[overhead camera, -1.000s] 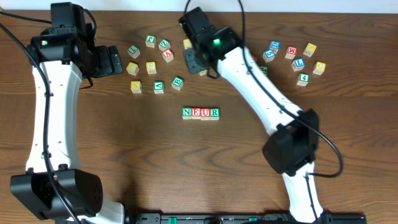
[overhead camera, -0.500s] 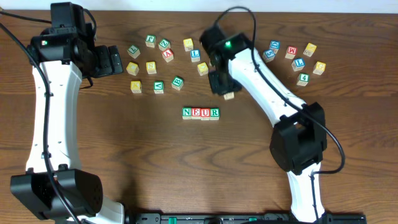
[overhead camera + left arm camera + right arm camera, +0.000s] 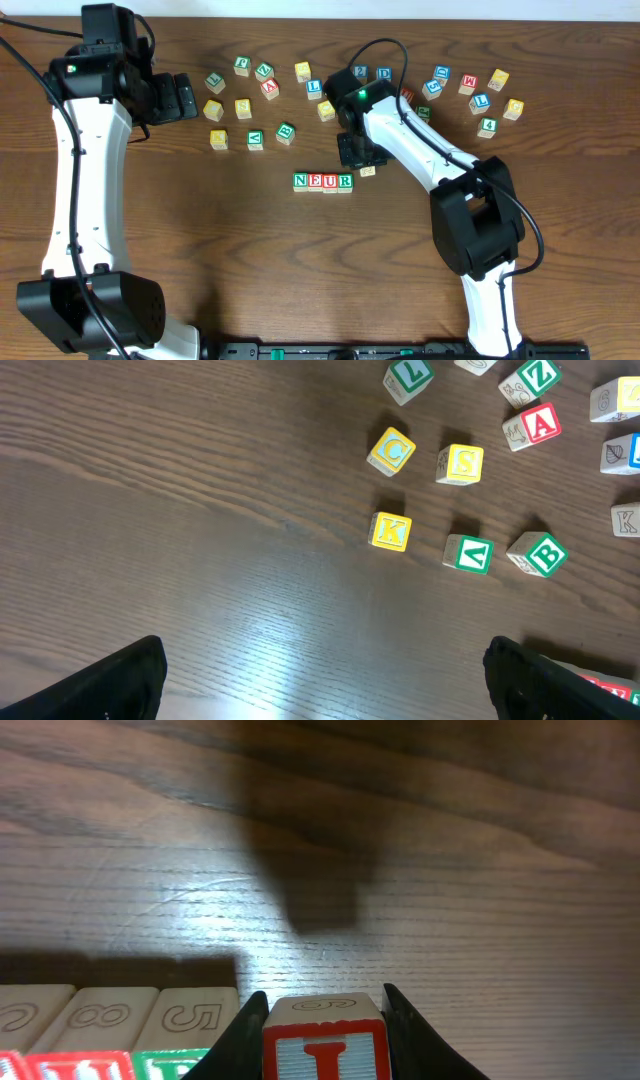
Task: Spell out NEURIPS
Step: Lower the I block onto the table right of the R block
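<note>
Right wrist view: the right end effector (image 3: 325, 1020) holds the I cube (image 3: 325, 1052).
This cube is just beside the right end of the NEUR row (image 3: 323, 181), in the middle of the bench (image 3: 200, 250); the left end effector (image 3: 185, 97) is wide open near the far left corner.

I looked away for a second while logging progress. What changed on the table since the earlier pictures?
The right gripper, shut on the I cube, carried it from the loose cubes at the far side down to just right of the NEUR row; not yet let go. The row, the other loose cubes and the open left gripper stayed put.
</note>
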Motion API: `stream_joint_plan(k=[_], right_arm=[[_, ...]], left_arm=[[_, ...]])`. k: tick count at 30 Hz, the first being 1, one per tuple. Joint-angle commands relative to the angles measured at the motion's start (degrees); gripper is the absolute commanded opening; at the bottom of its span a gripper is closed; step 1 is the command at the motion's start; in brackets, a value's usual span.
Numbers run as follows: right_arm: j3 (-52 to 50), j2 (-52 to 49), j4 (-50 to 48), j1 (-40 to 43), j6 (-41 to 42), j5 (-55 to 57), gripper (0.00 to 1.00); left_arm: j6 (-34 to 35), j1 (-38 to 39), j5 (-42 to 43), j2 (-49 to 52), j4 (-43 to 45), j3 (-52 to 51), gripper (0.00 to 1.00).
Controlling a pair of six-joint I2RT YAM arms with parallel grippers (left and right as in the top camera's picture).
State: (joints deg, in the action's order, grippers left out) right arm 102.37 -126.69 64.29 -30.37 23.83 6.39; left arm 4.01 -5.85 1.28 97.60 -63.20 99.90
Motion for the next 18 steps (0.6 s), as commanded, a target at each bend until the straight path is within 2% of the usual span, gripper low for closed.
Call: stream_joint_plan(k=[1,7,18], right_arm=[[-1.68,0.02,-0.9,-0.11,2.62,-0.76,0.25],[-3.28,0.02,-1.81,-0.09,7.04,-2.1,0.25],[-4.7,0.02,-1.81,-0.09,8.72,-4.0,0.36]], left_arm=[[-0.76,-0.24,-0.68,-0.61,-0.22,0.57,1.0],[-0.76,-0.24,-0.68,-0.61,-0.22,0.57,1.0],[-0.76,-0.24,-0.68,-0.61,-0.22,0.57,1.0]])
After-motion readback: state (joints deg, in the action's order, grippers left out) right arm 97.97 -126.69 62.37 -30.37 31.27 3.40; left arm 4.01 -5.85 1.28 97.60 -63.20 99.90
